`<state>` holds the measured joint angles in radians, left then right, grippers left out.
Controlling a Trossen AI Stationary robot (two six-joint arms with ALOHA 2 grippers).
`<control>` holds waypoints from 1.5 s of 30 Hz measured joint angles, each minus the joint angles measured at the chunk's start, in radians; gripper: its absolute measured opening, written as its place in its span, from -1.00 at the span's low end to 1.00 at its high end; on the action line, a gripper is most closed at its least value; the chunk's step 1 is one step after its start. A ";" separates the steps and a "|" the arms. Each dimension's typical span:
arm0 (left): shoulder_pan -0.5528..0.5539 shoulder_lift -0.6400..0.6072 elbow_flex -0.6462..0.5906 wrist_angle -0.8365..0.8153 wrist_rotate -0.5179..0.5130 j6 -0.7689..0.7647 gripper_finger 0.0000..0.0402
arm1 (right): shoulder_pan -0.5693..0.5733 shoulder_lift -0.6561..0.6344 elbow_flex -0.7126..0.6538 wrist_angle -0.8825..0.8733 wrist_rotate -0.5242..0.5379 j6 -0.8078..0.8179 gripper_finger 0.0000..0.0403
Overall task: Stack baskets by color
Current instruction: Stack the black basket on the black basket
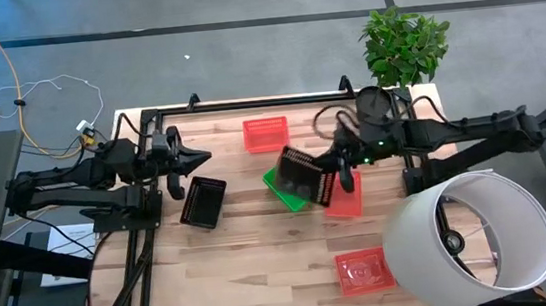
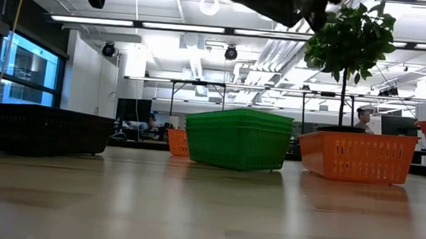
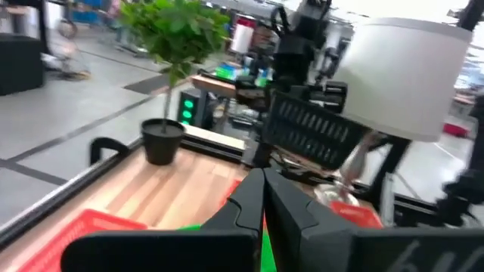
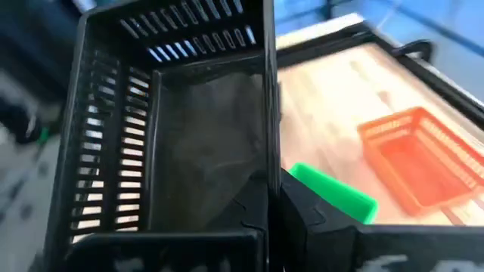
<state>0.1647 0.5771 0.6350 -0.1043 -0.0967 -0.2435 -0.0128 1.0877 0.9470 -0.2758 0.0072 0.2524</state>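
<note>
My right gripper (image 1: 336, 170) is shut on a black basket (image 1: 300, 173) and holds it in the air over a green basket (image 1: 279, 190) at the table's middle. Another black basket (image 1: 203, 201) rests on its base at the left. One red basket (image 1: 265, 134) stands at the far side, a second red basket (image 1: 346, 198) sits beside the green one, and a third red basket (image 1: 365, 270) is near the front. My left gripper (image 1: 203, 160) hangs shut and bare above the table's left side. My right gripper pinches one wall of the black basket at its rim (image 4: 267, 162), one finger inside the basket and one outside. The fingers come from the table's right, slanting down. The basket is lifted clear and tilted, its open side (image 4: 189, 128) facing back toward the wrist.
A large white lampshade (image 1: 472, 234) lies over the table's near right corner, close to the right arm. A potted plant (image 1: 403, 45) stands at the far right corner. Bare wood shows between the left black basket and the near red one.
</note>
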 joint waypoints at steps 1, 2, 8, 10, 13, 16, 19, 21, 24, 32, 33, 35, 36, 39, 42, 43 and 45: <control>-0.008 0.002 0.000 0.000 0.015 -0.008 -1.00 | 0.006 0.024 0.036 -0.046 -0.004 -0.023 -1.00; -0.020 0.007 0.000 0.000 0.029 -0.013 -1.00 | 0.007 0.048 0.068 -0.093 -0.004 -0.044 -1.00; -0.125 0.063 0.000 -0.040 -0.007 -0.011 -1.00 | -0.013 0.138 0.147 -0.197 -0.022 -0.096 -1.00; -0.154 0.082 0.000 -0.040 -0.046 0.002 -1.00 | -0.024 0.147 0.148 -0.199 -0.039 -0.092 -1.00; -0.181 0.098 0.000 -0.029 -0.087 0.021 -1.00 | -0.035 0.146 0.148 -0.197 -0.043 -0.088 -1.00; -0.187 0.105 0.000 -0.028 -0.106 0.021 -1.00 | -0.043 0.141 0.148 -0.198 -0.044 -0.095 -1.00; -0.187 0.105 0.000 -0.027 -0.108 0.020 -1.00 | -0.046 0.140 0.148 -0.199 -0.044 -0.094 -1.00; -0.187 0.105 0.000 -0.027 -0.110 0.020 -1.00 | -0.046 0.140 0.148 -0.197 -0.044 -0.095 -1.00; -0.187 0.105 0.000 -0.027 -0.141 0.020 -1.00 | -0.046 0.140 0.148 -0.198 -0.041 -0.067 -1.00; -0.187 0.069 0.000 0.033 -0.378 0.104 -1.00 | -0.014 0.265 0.148 -0.114 0.007 0.120 -1.00; -0.187 0.061 0.000 0.064 -0.397 0.119 -1.00 | 0.002 0.296 0.148 -0.092 0.017 0.151 -1.00; -0.187 0.044 0.000 0.119 -0.395 0.149 -1.00 | 0.034 0.358 0.148 -0.031 0.056 0.227 -1.00; -0.187 0.035 0.000 0.140 -0.361 0.166 -1.00 | 0.050 0.390 0.148 0.011 0.082 0.267 -1.00; -0.187 0.012 0.003 0.179 -0.219 0.209 -1.00 | 0.096 0.486 0.177 0.114 0.185 0.418 -1.00; -0.187 0.001 0.015 0.179 -0.167 0.221 -1.00 | 0.139 0.594 0.259 0.138 0.319 0.566 -1.00; -0.187 -0.003 0.017 0.177 -0.164 0.222 -1.00 | 0.150 0.635 0.293 0.139 0.352 0.609 -1.00; -0.186 -0.013 0.023 0.176 -0.162 0.251 -1.00 | 0.170 0.716 0.374 0.138 0.400 0.692 -1.00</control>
<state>-0.0216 0.5645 0.6581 0.0718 -0.2588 0.0071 0.1576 1.8040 1.3206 -0.1374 0.4076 0.9448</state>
